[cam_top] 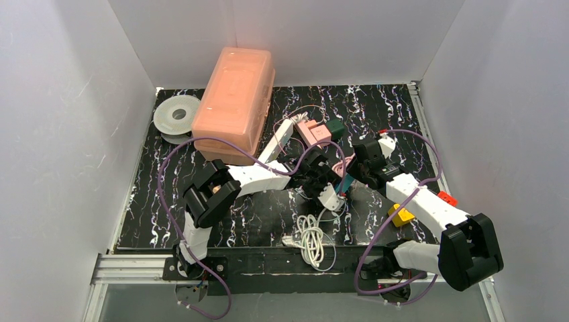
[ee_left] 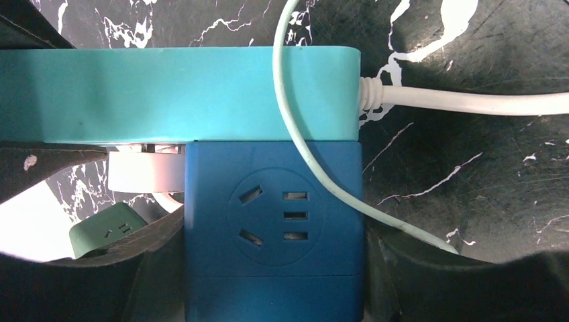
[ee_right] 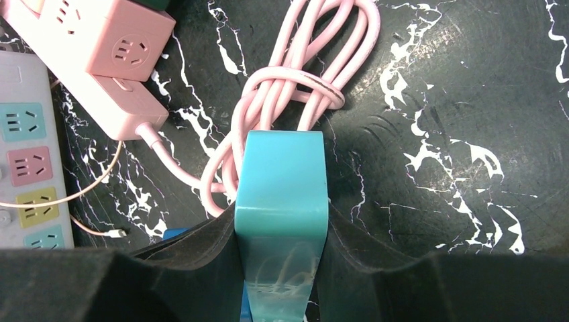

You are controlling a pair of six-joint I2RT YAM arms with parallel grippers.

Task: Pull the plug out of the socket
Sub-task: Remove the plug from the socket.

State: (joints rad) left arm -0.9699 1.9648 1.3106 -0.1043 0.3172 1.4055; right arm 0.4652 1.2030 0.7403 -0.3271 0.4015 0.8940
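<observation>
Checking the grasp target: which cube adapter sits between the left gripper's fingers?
The blue cube adapter, pressed against the teal power strip. The green cube sits off to its side, and the pink cube is on the pink strip.

A big salmon-pink plastic box (cam_top: pixel 233 100) with a closed lid stands at the far left of the black marbled tabletop (cam_top: pixel 168 201). A white spool (cam_top: pixel 176 115) lies just beside the box, on its left. Right of the box lies a white power strip (cam_top: pixel 278 139) with coloured outlets, then a pink cube adapter (cam_top: pixel 314 132) and a dark green cube (cam_top: pixel 335 127). A knotted pink cable (ee_right: pixel 295 67) lies near the pink cube. A coiled white cable (cam_top: pixel 311 243) lies well apart from the box, toward the near edge. Far to the right of the box are a yellow block (cam_top: pixel 401 215) and a small red piece (cam_top: pixel 447 198).
</observation>
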